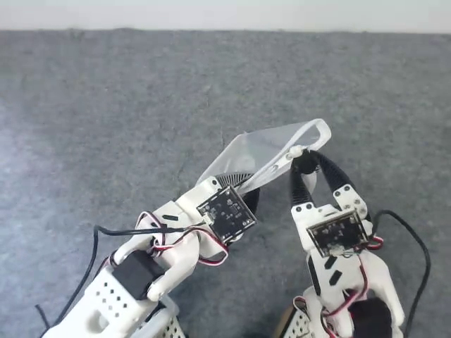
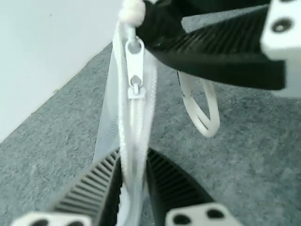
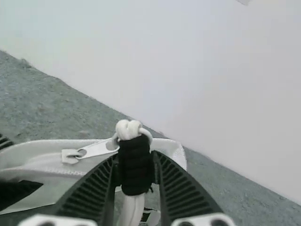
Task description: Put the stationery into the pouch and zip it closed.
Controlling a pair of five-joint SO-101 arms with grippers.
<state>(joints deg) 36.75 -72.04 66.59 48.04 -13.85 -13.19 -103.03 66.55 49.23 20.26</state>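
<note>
A robotics test bench, by the look — grey felt mat [image 1: 106, 105], bare white wall [image 1: 225, 14], exposed circuit boards [image 1: 227, 211], loose wiring [image 1: 127, 230].

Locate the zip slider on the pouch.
In the left wrist view, the zip slider sits on the pouch's zip track, between the left claw pinching that track and the right claw gripping its pull cord.

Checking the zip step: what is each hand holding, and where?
The left hand clamps the pouch at its zipper edge; the right hand pinches the zipper's black pull tab.
</note>
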